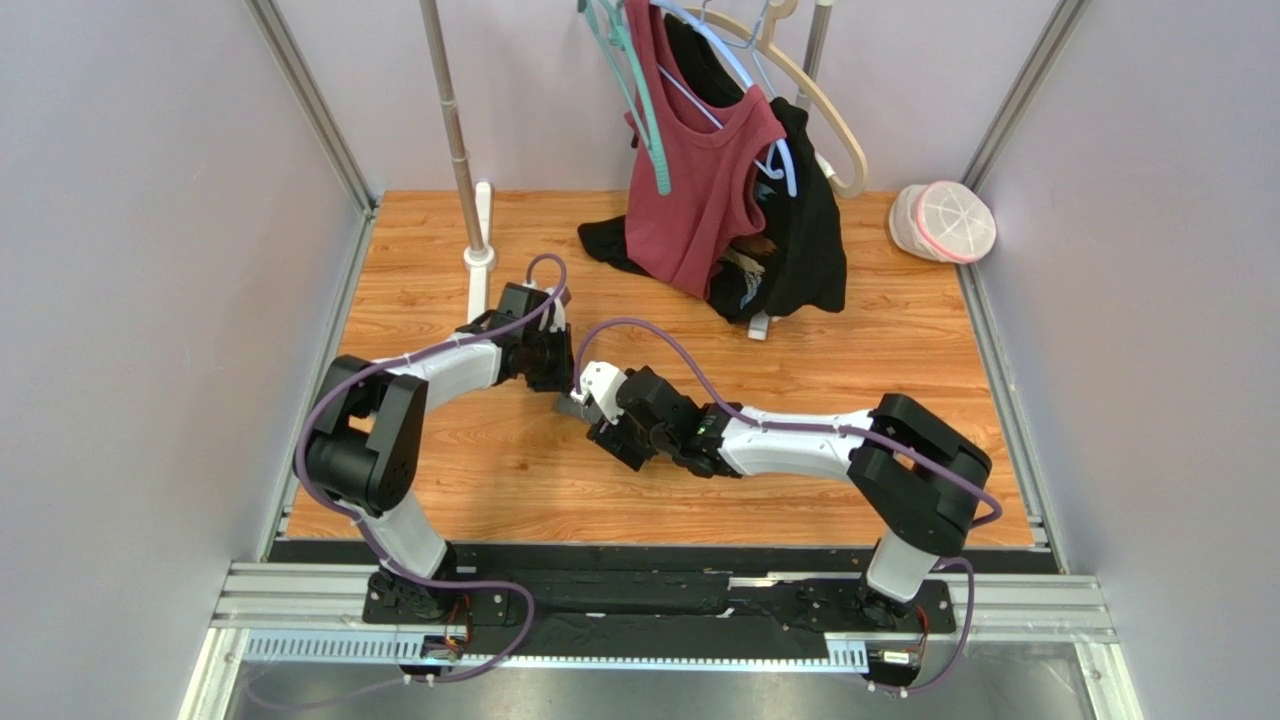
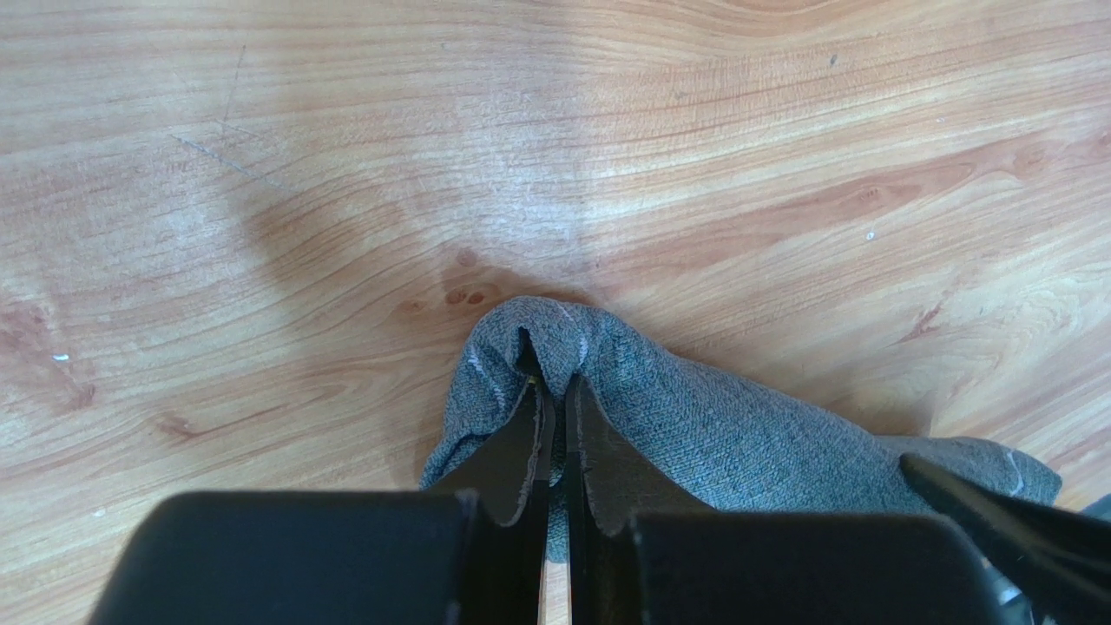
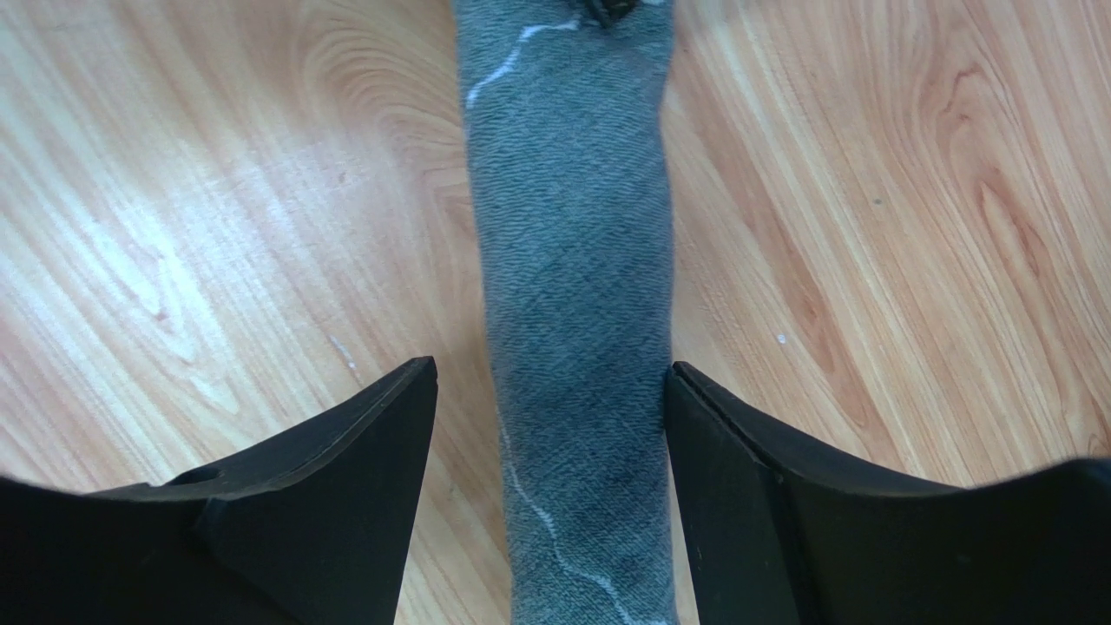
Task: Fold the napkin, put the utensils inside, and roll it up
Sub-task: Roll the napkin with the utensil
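The napkin (image 3: 574,261) is lying on the wooden worktop (image 1: 842,375) as a tight grey roll, its lighter stitched border showing as a thin pale line along the cloth. It is sitting near the middle of the worktop, between the 2 arms.

The left tool (image 2: 554,391) is bearing down on 1 end of the roll. Its 2 fingers are pressed together with only a sliver between them, clamped on a fold of the grey cloth, and the fabric is bunching up into a small hump around the tips. From that hump the roll is running off toward the right tool, whose dark fingertip is showing at the lower right corner of the left wrist view.

The right tool (image 3: 548,378) is straddling the roll. Its 2 fingers are standing wide apart, 1 on each side of the cloth, with the right-hand one just beside the roll's edge and the left-hand one a little further off; whether either is touching it is hard to tell.

At the far side of the worktop a maroon top (image 1: 699,180) and a black garment (image 1: 804,225) are hanging from hangers, well apart from the napkin. A metal pole (image 1: 451,120) is standing to their left.
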{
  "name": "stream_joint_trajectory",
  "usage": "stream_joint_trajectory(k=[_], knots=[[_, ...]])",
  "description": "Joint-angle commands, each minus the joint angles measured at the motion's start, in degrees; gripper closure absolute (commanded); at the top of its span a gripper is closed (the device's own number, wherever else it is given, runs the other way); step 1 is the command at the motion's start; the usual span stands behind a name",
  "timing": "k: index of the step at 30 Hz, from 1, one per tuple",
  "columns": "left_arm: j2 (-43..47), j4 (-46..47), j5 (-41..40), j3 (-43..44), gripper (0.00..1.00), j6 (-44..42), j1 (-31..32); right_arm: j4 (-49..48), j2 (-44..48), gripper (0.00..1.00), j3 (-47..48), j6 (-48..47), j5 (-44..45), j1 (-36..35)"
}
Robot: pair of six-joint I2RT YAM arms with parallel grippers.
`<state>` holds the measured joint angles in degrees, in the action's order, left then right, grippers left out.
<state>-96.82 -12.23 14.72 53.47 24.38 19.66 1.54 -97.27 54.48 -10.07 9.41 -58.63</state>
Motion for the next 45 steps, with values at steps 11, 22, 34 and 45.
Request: stream_joint_trajectory(k=[11,22,34,45], knots=[[-2.1,-2.6,-0.7,2.3,0.98,-2.0,-0.7,-4.9,-3.4,0.33,1.2,-4.4,0.3,-1.2],[-0.1,-1.1,0.9,2.3,0.9,-2.1,-0.7,0.3,-8.3,0.39,4.6,0.7,-3.7,2.3],[12.9,-3.2,-8.0,3.4,0.2,3.5,-3.3,7.2,-12.4,0.58,8.7,11.3,-17.3,11.8],[27.6,-7.8,-9.4,0.5,0.17,4.6,-5.9,8.7,-18.3,0.58,15.0,21.7,-22.1,16.2]])
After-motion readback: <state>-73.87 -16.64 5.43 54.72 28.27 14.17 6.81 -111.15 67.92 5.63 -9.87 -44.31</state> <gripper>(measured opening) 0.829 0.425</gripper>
